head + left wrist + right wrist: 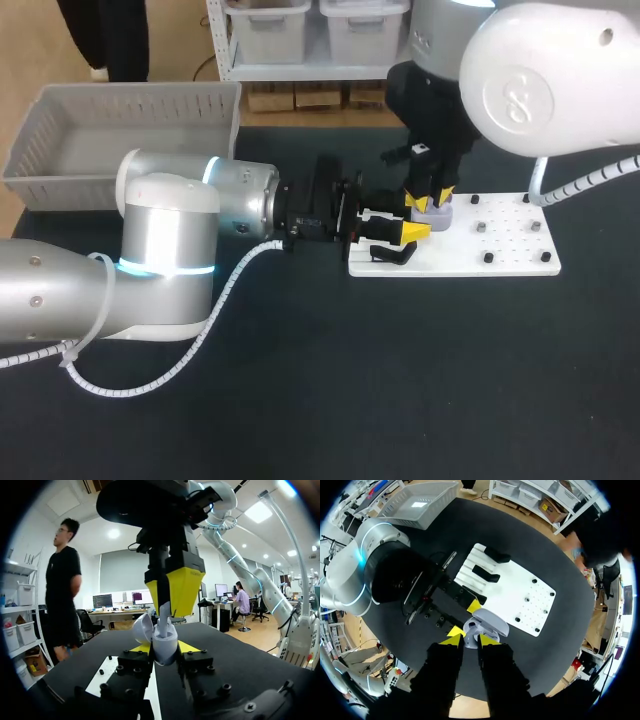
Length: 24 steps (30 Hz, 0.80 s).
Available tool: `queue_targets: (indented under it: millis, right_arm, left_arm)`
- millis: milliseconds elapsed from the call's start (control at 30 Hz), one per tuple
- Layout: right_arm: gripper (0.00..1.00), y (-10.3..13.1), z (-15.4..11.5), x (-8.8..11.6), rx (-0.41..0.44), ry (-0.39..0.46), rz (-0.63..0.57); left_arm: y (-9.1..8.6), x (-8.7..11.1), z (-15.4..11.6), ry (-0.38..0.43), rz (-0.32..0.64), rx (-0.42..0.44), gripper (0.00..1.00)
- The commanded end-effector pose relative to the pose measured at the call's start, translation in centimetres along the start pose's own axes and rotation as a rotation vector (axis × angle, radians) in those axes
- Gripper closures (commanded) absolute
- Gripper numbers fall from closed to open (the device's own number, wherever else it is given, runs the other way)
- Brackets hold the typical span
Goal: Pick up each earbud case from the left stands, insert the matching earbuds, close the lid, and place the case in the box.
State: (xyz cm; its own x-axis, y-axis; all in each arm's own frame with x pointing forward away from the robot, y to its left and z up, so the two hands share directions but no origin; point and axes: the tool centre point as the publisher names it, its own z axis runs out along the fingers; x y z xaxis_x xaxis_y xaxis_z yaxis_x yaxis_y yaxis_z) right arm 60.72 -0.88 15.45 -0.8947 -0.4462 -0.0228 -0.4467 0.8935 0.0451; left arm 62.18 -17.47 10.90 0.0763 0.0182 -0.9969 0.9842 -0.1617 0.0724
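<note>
A pale lavender earbud case [437,215] is held over the left part of the white board [510,250], lid open. My left gripper [405,232] comes in level from the left and is shut on the case [162,645] from both sides, its yellow tips [187,646] against the case body. My right gripper [432,200] points straight down onto the case [490,621]. It is shut on a small white earbud [163,625], whose stem sits at the case's mouth [470,629]. Two black stands [490,565] sit on the board at its left end.
The white board [520,590] carries several small black pegs on its right half. A grey plastic basket [120,130] stands at the table's far left corner. Dark table surface lies open toward the front.
</note>
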Motion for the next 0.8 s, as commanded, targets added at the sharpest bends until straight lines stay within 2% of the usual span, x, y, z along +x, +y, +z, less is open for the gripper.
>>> queue_targets:
  millis: [33,400,567,800]
  right_arm:
    - [1.0,-0.1,0.1,-0.1,0.001,-0.003,0.003]
    - [1.0,0.4,-0.7,0.5,0.004,-0.015,-0.004]
    - [1.0,0.5,-1.9,1.5,0.007,-0.065,0.002]
    - [1.0,1.0,-2.0,1.3,0.008,-0.083,-0.012]
  left_arm:
    - [-0.1,0.0,0.0,-0.001,0.003,-0.002,1.0]
    - [-0.1,0.0,0.0,-0.001,0.003,-0.002,1.0]
    - [-0.1,0.0,0.0,-0.001,0.003,-0.002,1.0]
    - [-0.1,0.0,0.0,-0.001,0.003,-0.002,1.0]
